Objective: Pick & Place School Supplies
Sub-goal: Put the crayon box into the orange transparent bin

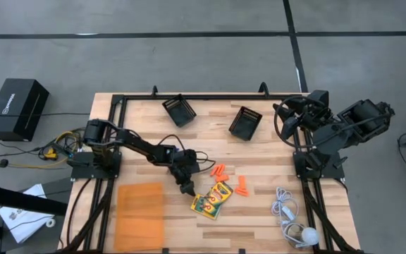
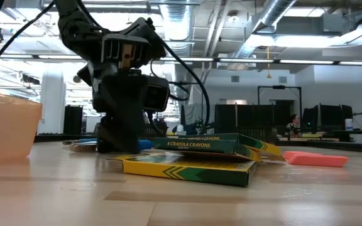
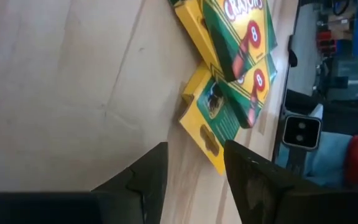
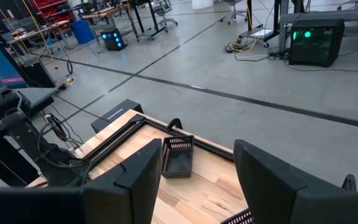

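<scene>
The 2 crayon boxes lie stacked and skewed near the middle of the table, toward its front edge, the top one's long axis running on a diagonal from front-left to back-right in the high view. Just behind them you have the orange pieces, and the blue-handled tool shows only as a sliver behind the gripper in the low view.

Your left gripper sits low, just beside the boxes' left end, nothing between its fingers, which stand apart in its wrist view with the near box corner just beyond the gap. So the boxes lie straight ahead of it and a little to its right; I judge you must close across the short width, not the length.

Your right gripper waits folded at the table's back-right corner, well apart, fingers spread and empty.
</scene>
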Motion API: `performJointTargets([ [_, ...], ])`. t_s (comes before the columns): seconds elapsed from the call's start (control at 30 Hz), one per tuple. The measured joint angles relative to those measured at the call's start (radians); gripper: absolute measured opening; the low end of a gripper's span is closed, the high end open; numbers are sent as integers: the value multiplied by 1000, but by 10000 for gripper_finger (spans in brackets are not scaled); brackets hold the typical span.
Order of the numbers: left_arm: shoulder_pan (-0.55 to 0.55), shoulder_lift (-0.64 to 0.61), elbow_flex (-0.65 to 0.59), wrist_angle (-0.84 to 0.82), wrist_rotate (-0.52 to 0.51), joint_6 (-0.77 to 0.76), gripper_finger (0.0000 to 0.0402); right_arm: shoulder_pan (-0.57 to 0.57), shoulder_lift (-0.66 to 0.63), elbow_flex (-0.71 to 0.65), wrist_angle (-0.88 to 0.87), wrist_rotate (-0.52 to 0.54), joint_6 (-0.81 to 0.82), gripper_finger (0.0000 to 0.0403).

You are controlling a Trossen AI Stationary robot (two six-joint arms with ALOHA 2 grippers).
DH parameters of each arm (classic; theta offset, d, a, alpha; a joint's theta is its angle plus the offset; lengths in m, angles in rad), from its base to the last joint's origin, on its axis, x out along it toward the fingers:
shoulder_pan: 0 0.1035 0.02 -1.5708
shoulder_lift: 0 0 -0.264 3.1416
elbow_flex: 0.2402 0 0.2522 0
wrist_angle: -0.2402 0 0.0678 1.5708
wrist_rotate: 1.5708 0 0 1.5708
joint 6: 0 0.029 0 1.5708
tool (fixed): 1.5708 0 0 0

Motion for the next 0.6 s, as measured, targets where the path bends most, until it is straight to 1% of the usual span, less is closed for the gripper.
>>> performJointTargets([
  [0.2, -10, 2, -1, 31, -19, -36, 150, 0, 0, 0, 59, -1, -64, 194],
  [0.4, -39, 7, -1, 46, -78, -59, 148, 0, 0, 0, 146, -4, -168, 191],
  [0.6, -56, 41, 2, 82, -84, -107, 147, 0, -1, 6, 175, -4, -209, 192],
])
